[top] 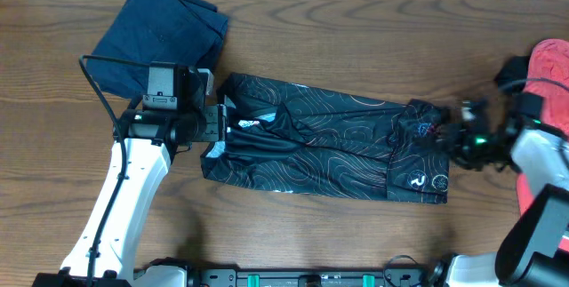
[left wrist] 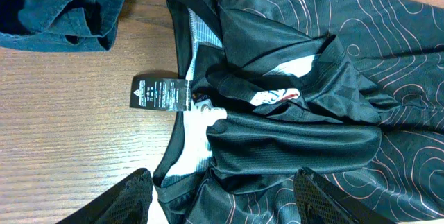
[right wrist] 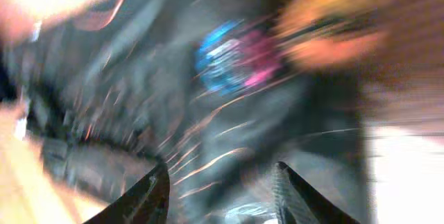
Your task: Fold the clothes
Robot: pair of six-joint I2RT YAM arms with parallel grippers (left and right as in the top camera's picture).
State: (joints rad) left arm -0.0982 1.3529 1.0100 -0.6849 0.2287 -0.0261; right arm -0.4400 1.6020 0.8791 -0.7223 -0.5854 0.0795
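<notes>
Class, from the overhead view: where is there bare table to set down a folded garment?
Bare wood: along the far edge between navy garment and red garment, and along the near edge below the jersey. Crowded: the jersey's collar by the left tool, its opposite end by the right tool.

Bare surface (top: 356,47) lies open along the far edge, right of the navy garment (top: 160,38) in the far left corner, and along the near edge. The jersey (top: 329,140) blocks the middle. A red garment (top: 551,78) crowds the right edge.
</notes>
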